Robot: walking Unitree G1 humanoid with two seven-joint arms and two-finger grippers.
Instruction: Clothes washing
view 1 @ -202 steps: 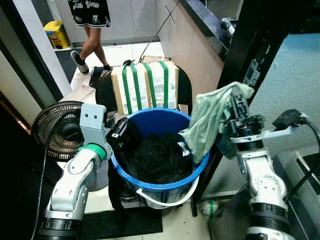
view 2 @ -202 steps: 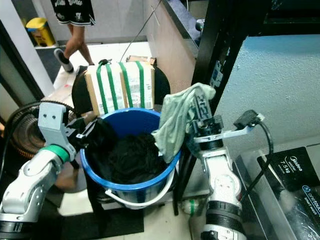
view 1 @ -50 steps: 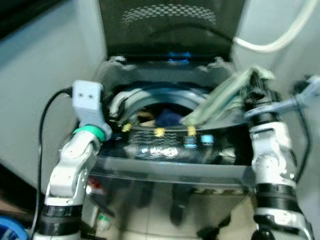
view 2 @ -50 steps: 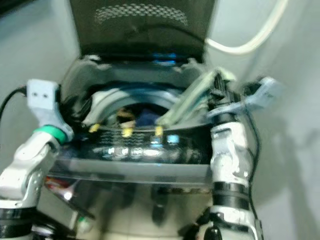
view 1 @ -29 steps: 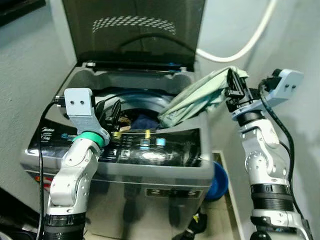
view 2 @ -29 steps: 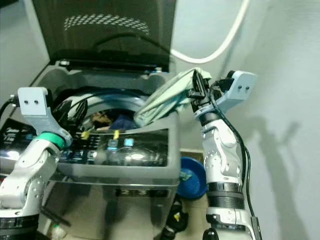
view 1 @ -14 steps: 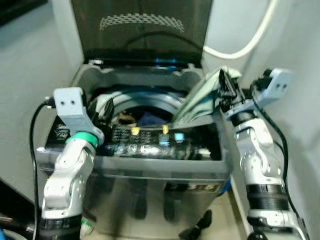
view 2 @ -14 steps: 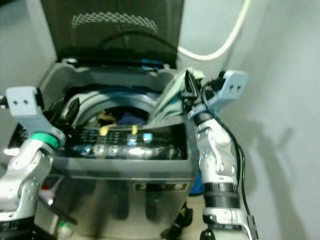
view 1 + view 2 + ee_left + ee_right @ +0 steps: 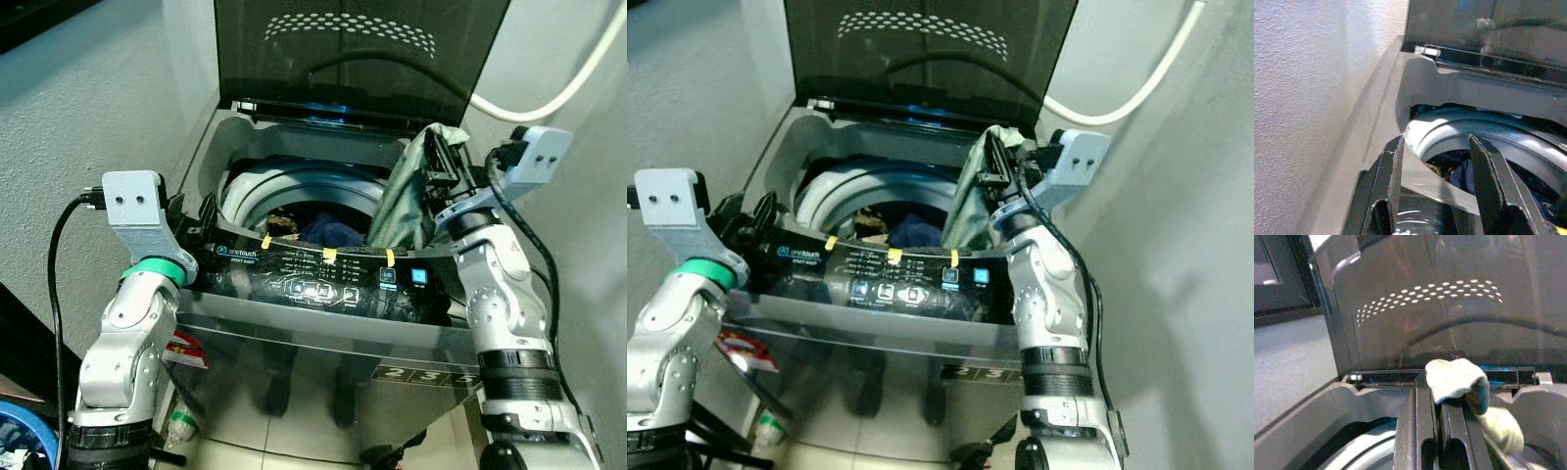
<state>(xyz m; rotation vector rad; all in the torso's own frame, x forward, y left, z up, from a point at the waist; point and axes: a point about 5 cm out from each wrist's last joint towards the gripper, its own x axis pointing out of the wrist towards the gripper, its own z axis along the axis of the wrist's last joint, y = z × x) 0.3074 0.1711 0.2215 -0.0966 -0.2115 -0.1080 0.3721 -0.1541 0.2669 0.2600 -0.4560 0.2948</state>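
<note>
A top-loading washing machine (image 9: 323, 294) stands before me with its dark lid (image 9: 362, 49) raised. Dark and blue clothes (image 9: 328, 230) lie inside its drum (image 9: 250, 191). My right gripper (image 9: 443, 164) is over the drum's right rim, shut on a pale green garment (image 9: 402, 201) that hangs down into the opening. In the right wrist view the garment (image 9: 1457, 379) bunches over the shut fingers. My left gripper (image 9: 203, 217) is at the machine's left rim, open and holding nothing. The left wrist view shows its fingers (image 9: 1391, 166) spread apart above the drum rim (image 9: 1449, 129).
Grey walls close in on both sides of the machine. A white hose (image 9: 558, 88) curves along the wall at the right. A blue bucket (image 9: 20, 431) sits at the lower left, and a bottle (image 9: 181, 426) stands on the floor by the machine.
The camera has shifted and steadied over the machine. The green garment, stretched sideways a second ago, now hangs steeply at the drum's right rim. The left gripper stays at the left rim.
</note>
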